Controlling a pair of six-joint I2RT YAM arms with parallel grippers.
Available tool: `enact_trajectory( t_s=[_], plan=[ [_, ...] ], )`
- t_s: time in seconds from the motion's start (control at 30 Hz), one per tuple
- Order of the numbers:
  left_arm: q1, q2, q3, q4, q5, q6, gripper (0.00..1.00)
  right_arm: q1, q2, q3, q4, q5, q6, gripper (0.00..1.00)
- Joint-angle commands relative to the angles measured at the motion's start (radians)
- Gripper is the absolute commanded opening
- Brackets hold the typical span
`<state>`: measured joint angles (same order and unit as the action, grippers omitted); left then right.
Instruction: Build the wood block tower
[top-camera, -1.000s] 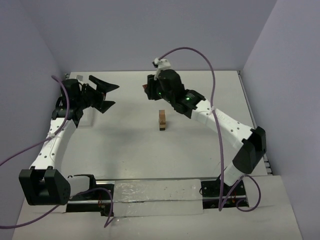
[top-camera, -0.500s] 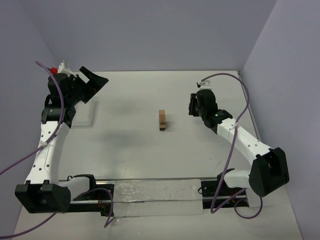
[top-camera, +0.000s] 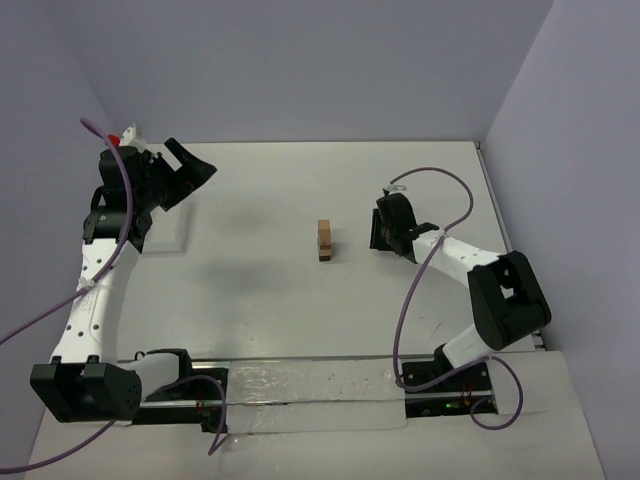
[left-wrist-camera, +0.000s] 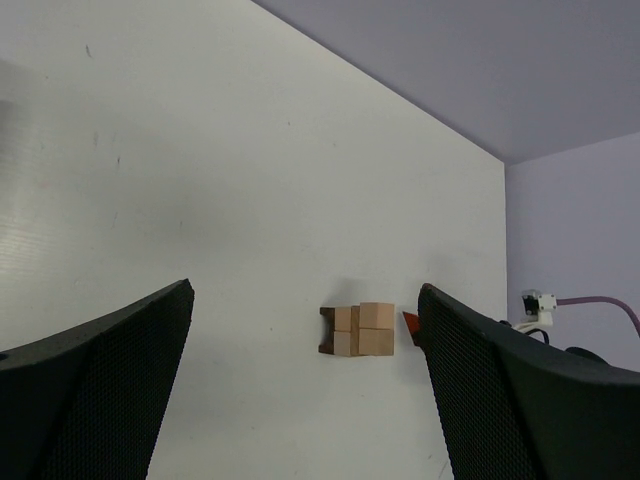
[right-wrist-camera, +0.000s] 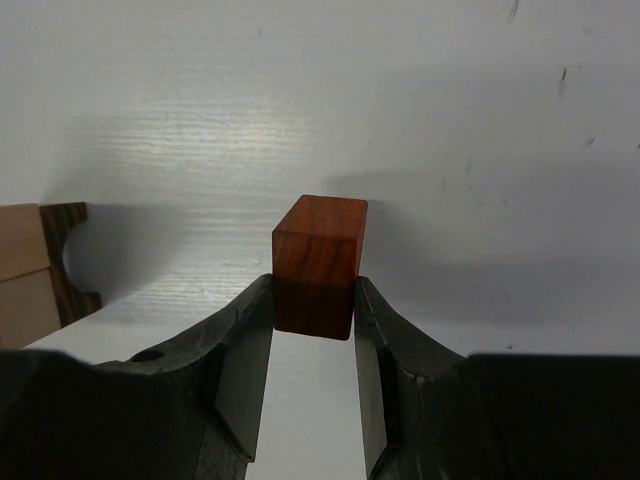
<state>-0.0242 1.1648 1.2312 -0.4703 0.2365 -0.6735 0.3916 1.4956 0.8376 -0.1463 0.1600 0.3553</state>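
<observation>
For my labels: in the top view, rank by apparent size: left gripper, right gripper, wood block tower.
1. left gripper, open, perhaps nearer the camera.
2. right gripper, shut on a red-brown block.
3. wood block tower, smallest.

The wood block tower stands left of the right tool.

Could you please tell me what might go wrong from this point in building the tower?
1. The right gripper pinches the reddish-brown block only at its fingertips, so the block may twist or slip out.
2. The wood block tower is narrow and far smaller than the gripper; a nudge while placing could topple it.
</observation>
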Motion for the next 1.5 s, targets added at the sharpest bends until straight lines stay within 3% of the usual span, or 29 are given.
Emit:
enact_trajectory(
  t_s=[0.0, 0.07, 0.3, 0.67, 1.07, 1.47],
  plan=[
    [0.006, -0.007, -0.012, 0.025, 0.006, 0.003, 0.99, -0.004, 0.040, 0.009, 0.036, 0.001, 0.049, 0.00],
    [0.006, -0.008, -0.028, 0.033, 0.019, -0.008, 0.99, -0.005, 0.059, 0.026, 0.018, -0.003, 0.059, 0.03],
    [0.010, 0.009, -0.009, 0.020, 0.043, -0.014, 0.99, -0.003, 0.117, 0.054, -0.075, -0.031, 0.079, 0.26],
    [0.016, 0.036, 0.020, -0.002, 0.067, -0.009, 0.99, -0.008, 0.074, 0.134, -0.229, -0.065, 0.048, 0.98],
    [0.017, 0.051, 0.090, -0.051, -0.013, 0.139, 0.99, -0.007, 0.145, 0.372, -0.423, -0.067, 0.004, 0.99],
    [0.020, 0.060, 0.092, -0.061, -0.041, 0.120, 0.99, -0.007, 0.248, 0.416, -0.545, -0.075, -0.018, 0.75]
  ],
)
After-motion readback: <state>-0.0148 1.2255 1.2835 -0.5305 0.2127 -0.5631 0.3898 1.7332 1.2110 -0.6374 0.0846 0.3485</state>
